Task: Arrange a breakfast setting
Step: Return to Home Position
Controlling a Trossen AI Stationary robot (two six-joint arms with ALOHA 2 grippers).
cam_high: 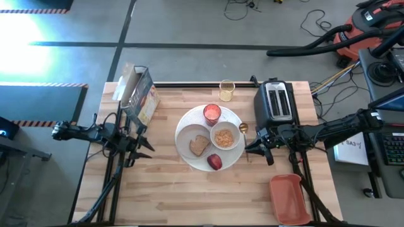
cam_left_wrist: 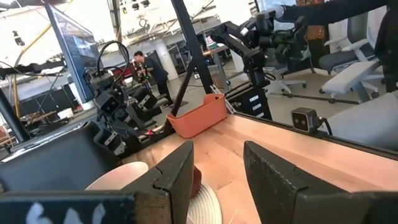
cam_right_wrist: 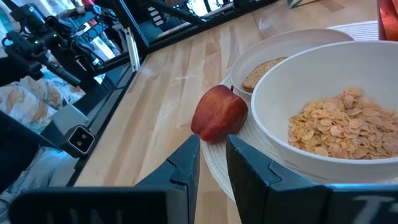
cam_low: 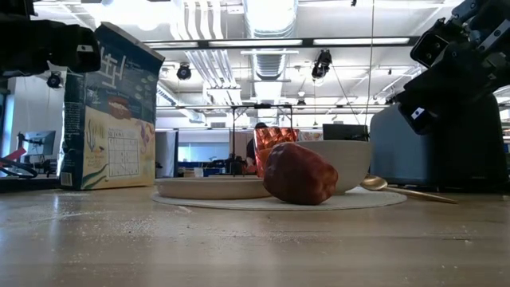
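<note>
Right end effector (cam_high: 250, 149) hangs released, the gold spoon (cam_high: 243, 130) just beside it at 10 o'clock, handle running 12 to 6; we judge retreat toward 3 o'clock safest, left end effector (cam_high: 146, 146) released at the bench's (cam_high: 164, 195) 9 o'clock

The wooden table (cam_high: 164, 195) bears a round pale placemat (cam_high: 189, 118) between the two grippers, just ahead of the right gripper (cam_high: 251, 148) and farther ahead of the left gripper (cam_high: 144, 146). A gold spoon (cam_high: 243, 128) lies at the mat's rim, close to the right gripper. A toaster (cam_high: 276, 101) stands just beside that gripper on its far side, and an orange tray (cam_high: 289, 198) on its near side. A clear glass (cam_high: 226, 90) stands beyond the mat. A cereal box (cam_high: 140, 94) stands near the left gripper.
</note>
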